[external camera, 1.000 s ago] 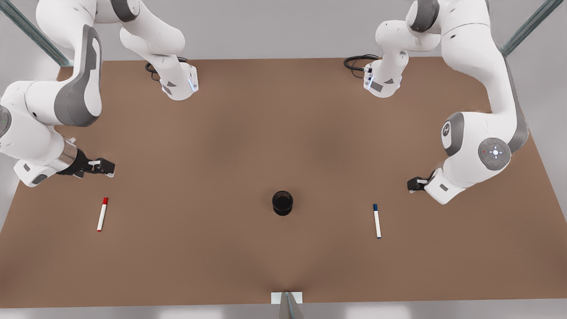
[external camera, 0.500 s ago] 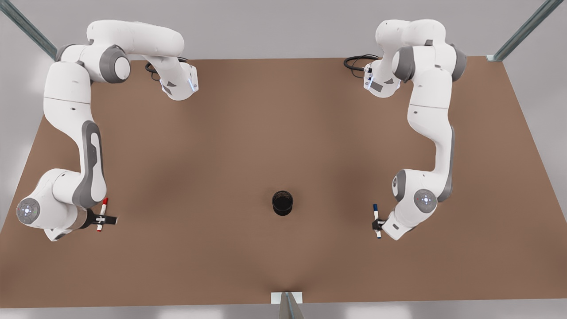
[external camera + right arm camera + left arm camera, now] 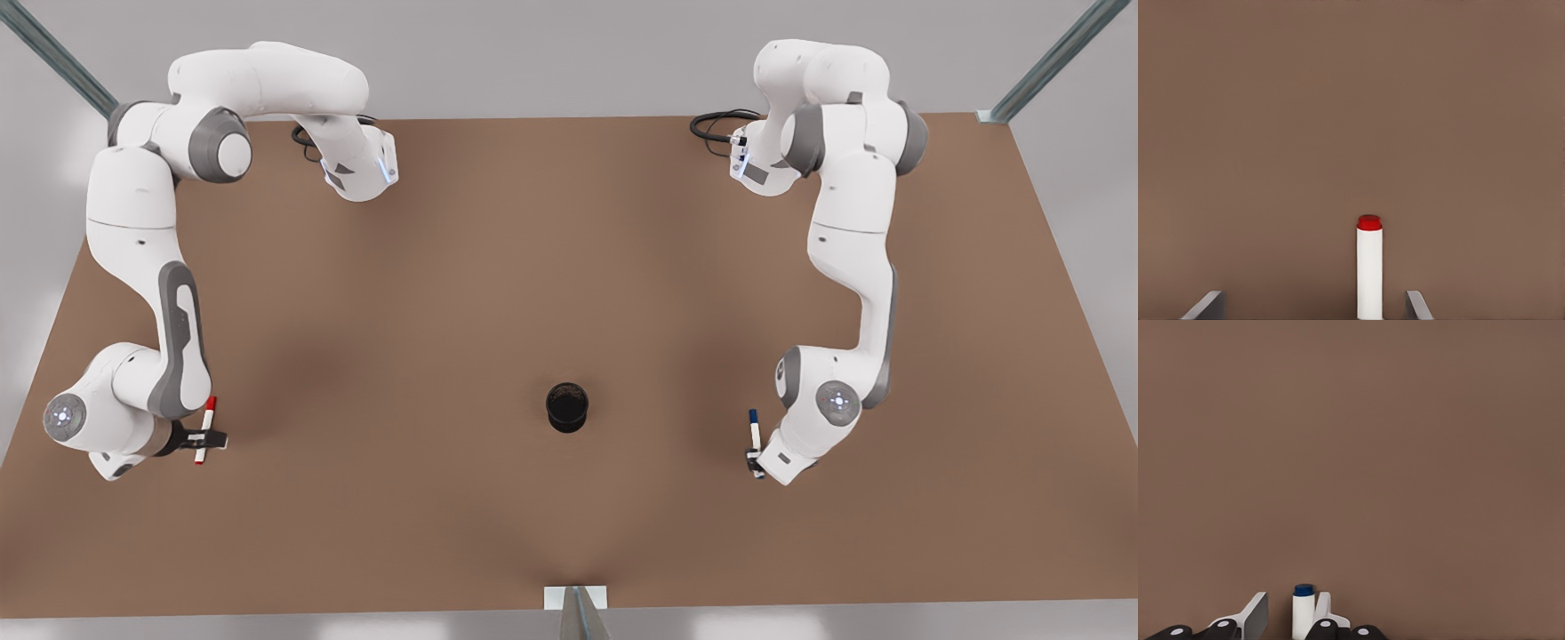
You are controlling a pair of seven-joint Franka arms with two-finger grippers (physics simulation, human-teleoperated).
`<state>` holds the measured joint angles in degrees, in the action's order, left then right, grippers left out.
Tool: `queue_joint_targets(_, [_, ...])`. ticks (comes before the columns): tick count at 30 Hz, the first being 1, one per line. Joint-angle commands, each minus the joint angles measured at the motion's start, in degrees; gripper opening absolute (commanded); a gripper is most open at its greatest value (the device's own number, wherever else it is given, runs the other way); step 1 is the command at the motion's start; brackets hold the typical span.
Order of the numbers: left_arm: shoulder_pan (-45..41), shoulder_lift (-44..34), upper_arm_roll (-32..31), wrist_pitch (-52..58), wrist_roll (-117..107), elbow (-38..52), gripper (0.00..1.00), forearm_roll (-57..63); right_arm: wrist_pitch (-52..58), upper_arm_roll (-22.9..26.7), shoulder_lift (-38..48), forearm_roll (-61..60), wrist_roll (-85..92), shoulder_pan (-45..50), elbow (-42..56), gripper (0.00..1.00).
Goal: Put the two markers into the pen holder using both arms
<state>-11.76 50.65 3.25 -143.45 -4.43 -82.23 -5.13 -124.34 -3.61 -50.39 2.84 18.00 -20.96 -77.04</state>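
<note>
My left hand (image 3: 753,459) is the one at the front view's right, low over the blue-capped marker (image 3: 755,435), which lies flat on the brown bench (image 3: 569,293). On the left wrist camera the marker (image 3: 1302,613) sits between the two fingers (image 3: 1253,615): one finger touches the barrel, the other stands off with a gap (so spread, not pinching). My right hand (image 3: 206,438) is at the front view's left, straddling the red-capped marker (image 3: 205,430), which also lies on the bench. On the right wrist camera that marker (image 3: 1369,267) lies between fingers (image 3: 1206,305) set wide apart, neither touching it. The black pen holder (image 3: 567,406) stands upright between the two markers, well apart from both.
</note>
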Motion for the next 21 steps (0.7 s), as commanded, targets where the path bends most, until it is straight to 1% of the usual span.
queue_joint_targets(1, [-0.02, 0.15, 0.00, -0.51, -3.22, 0.05, 0.49, 0.03, -2.31, 0.01, -0.58, -0.11, 10.47, -0.57, 0.13, 0.98])
queue_joint_targets(2, [-0.02, 0.15, 0.00, -0.51, -3.22, -0.04, 0.47, -0.06, -5.03, 0.01, -1.02, -0.29, 11.53, -1.18, 0.05, 0.96])
queue_joint_targets(3, [-0.02, 0.24, 0.00, -0.51, -3.31, -0.04, 0.43, -0.06, -5.21, 0.01, -1.20, -0.38, 11.53, -1.18, 0.05, 0.96])
queue_joint_targets(4, [-0.02, 0.51, 0.00, -0.51, -3.31, -0.04, 0.43, -0.15, -5.30, 0.01, -1.20, -0.47, 11.53, -1.36, -0.13, 0.96])
queue_joint_targets(5, [-0.02, 0.51, 0.00, -0.51, -3.31, -0.04, 0.42, -0.15, -5.39, 0.01, -1.29, -0.38, 11.62, -1.45, -0.22, 0.94])
queue_joint_targets(6, [-0.02, 0.51, 0.00, -0.51, -3.22, -0.04, 0.40, -0.85, -6.35, 0.01, -1.29, -0.29, 11.62, -1.36, -0.92, 0.86])
queue_joint_targets(7, [-0.02, 0.51, 0.00, -0.51, -3.22, -0.04, 0.40, -0.85, -7.41, 0.01, -1.29, -0.20, 11.62, -1.36, -2.06, 0.72])
queue_joint_targets(11, [-0.02, 0.77, 0.00, -0.51, -3.22, -0.04, 0.38, -0.85, -10.49, 0.01, -1.02, 0.06, 11.71, -1.45, -4.44, 0.69])
queue_joint_targets(12, [-0.02, 0.86, 0.00, -0.51, -3.22, -0.04, 0.38, -0.85, -10.31, -0.08, -1.02, 0.06, 11.71, -1.36, -4.44, 0.67])
queue_joint_targets(13, [-0.02, 0.95, 0.00, -0.51, -3.22, -0.04, 0.38, -0.85, -10.22, -0.08, -1.02, 0.06, 11.62, -1.36, -4.35, 0.63])
queue_joint_targets(14, [-0.02, 0.95, 0.00, -0.51, -3.31, 0.05, 0.38, -0.85, -10.14, -0.08, -1.02, 0.06, 11.62, -1.45, -4.17, 0.63])
queue_joint_targets(17, [-0.02, 0.95, 0.00, -0.51, -3.31, 0.05, 0.30, -0.85, -9.87, -0.08, -0.76, 0.06, 11.71, -1.27, -3.91, 0.59])
queue_joint_targets(19, [-0.02, 0.95, 0.00, -0.51, -3.31, 0.05, 0.29, -0.85, -9.78, -0.08, -0.76, 0.06, 11.62, -1.18, -3.91, 0.56])
queue_joint_targets(21, [-0.02, 0.95, 0.00, -0.43, -3.31, 0.05, 0.27, -0.85, -9.78, -0.08, -0.76, 0.06, 11.71, -1.18, -3.91, 0.55])
